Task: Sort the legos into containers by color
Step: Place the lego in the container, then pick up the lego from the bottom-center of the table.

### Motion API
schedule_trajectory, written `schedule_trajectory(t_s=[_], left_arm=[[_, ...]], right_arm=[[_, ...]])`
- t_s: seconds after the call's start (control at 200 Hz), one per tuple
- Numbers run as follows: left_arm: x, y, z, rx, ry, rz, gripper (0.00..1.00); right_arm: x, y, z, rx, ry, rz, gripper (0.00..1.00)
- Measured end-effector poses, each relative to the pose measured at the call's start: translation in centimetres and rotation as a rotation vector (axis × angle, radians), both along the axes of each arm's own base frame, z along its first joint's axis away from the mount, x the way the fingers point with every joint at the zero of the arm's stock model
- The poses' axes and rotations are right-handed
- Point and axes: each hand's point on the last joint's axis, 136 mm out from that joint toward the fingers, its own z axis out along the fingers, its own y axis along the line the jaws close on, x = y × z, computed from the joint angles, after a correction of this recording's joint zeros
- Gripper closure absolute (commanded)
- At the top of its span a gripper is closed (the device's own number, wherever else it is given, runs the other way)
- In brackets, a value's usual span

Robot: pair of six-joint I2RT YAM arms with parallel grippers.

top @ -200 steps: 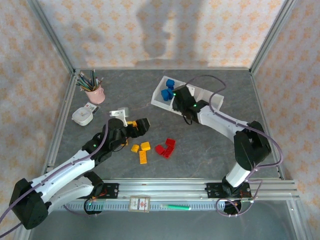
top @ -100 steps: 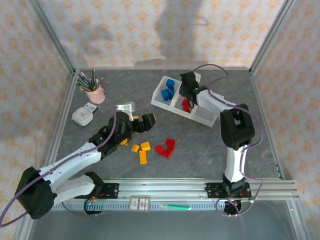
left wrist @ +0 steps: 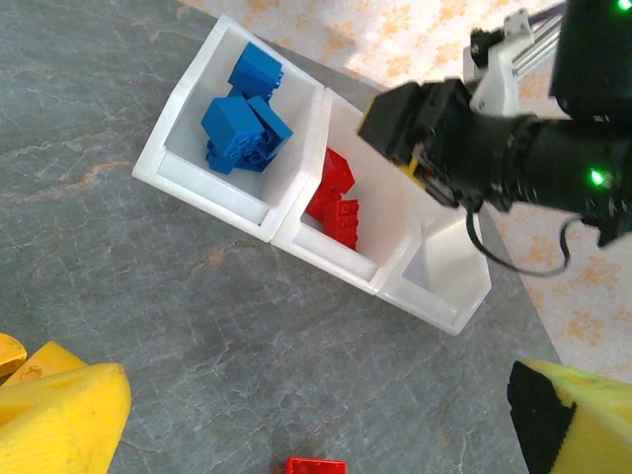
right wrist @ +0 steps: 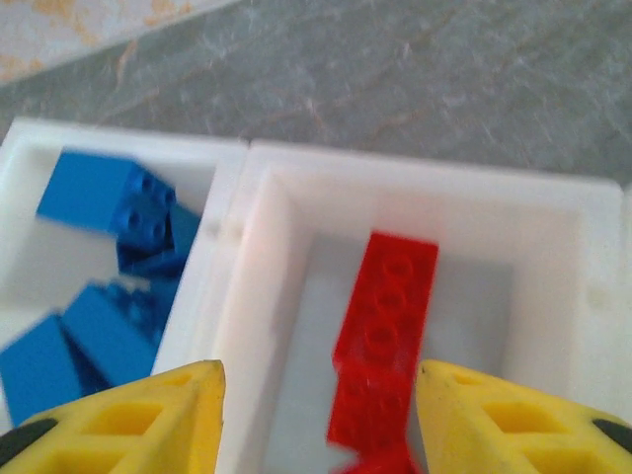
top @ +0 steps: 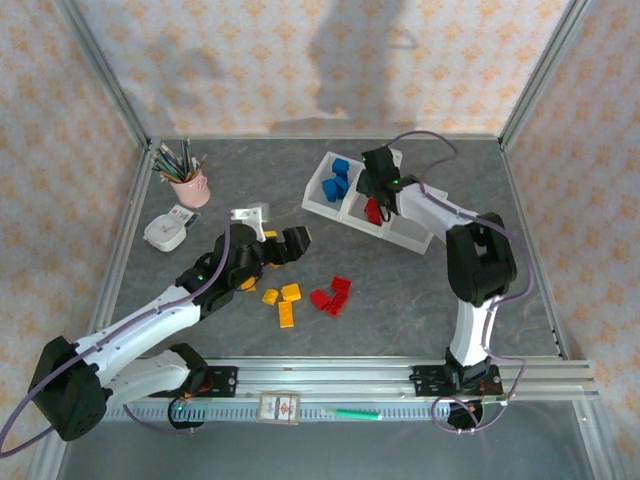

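Observation:
The containers are three joined compartments of a white tray [top: 322, 210]. Blue legos [top: 337, 180] fill the left one, red legos [top: 373, 211] lie in the middle one, and the right one [left wrist: 446, 269] looks bare. My right gripper [right wrist: 321, 380] hovers open over the middle compartment, above a long red lego [right wrist: 387, 326] that lies free between its yellow fingers. My left gripper [top: 285, 244] stands wide open above the table, nothing in it. Loose yellow legos [top: 285, 300] and red legos [top: 332, 295] lie just below it on the table.
A pink cup of pencils [top: 188, 186] and a small white dish [top: 165, 234] stand at the back left. Metal frame posts and papered walls enclose the grey table. Bare tabletop stretches between the loose bricks and the tray.
My right gripper swung over the middle compartment and opened, letting the red lego drop in. My left arm moved a little forward and right.

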Motion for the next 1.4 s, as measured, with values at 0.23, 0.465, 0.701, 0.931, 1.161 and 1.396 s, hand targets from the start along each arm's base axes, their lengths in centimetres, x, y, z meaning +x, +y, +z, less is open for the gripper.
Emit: schedule_trajectory(t_s=[0.23, 0.465, 0.701, 0.931, 1.161, 1.396], left_arm=[[-0.9, 0.7, 0.7, -0.023, -0.026, 0.005, 0.01], [-2.4, 2.1, -0.1, -0.025, -0.023, 0.023, 0.01], [-3.3, 3.1, -1.2, -0.025, 0.0, 0.048, 0.01], [-3.7, 3.6, -2.9, -0.008, 0.032, 0.056, 0.01], [-3.8, 3.6, -3.3, -0.008, 0.045, 0.06, 0.01], [-3.8, 3.6, -3.3, -0.009, 0.046, 0.061, 0.01]], right_arm=[[-5.7, 4.5, 2.7, 0.023, -0.028, 0.143, 0.37], [-12.7, 7.2, -0.7, -0.031, 0.077, 0.263, 0.3], [-19.6, 9.3, -4.1, -0.106, 0.177, 0.36, 0.24], [-23.3, 9.4, -6.0, -0.165, 0.229, 0.407, 0.19], [-24.3, 8.7, -7.6, -0.164, 0.28, 0.356, 0.15], [-24.2, 9.0, -9.4, -0.129, 0.328, 0.265, 0.23]])
